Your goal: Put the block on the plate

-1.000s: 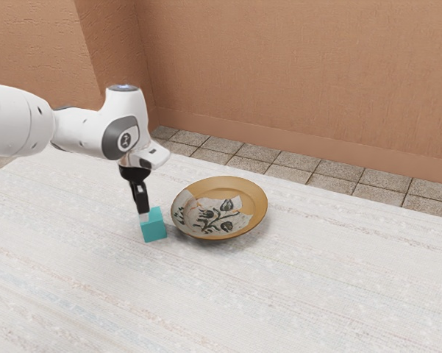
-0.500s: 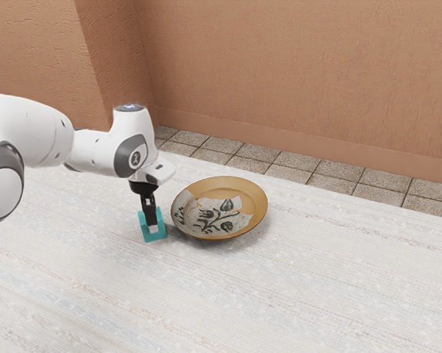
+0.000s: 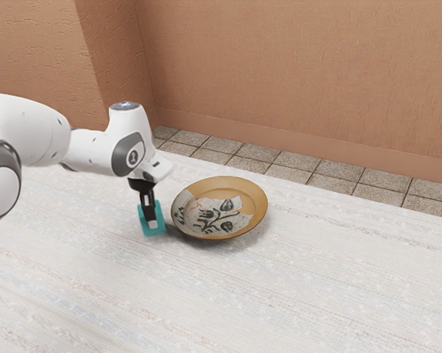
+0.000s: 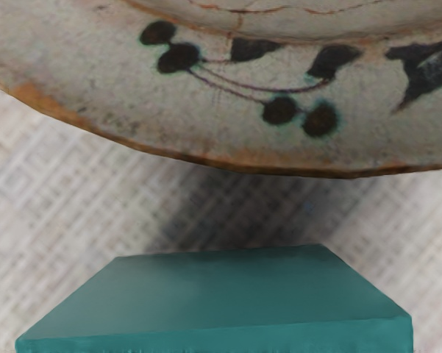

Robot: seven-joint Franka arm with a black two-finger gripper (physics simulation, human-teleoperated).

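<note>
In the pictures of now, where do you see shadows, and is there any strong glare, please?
Exterior view: a soft shadow on the table along the near edge of the plate; wrist view: a darker, soft-edged shadow between plate and block, a faint paler patch on the block, no strong glare.

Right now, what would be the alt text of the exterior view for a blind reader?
A Franka arm's black end effector grips a teal block beside a tan plate painted with dark plants, on a pale table.
</note>
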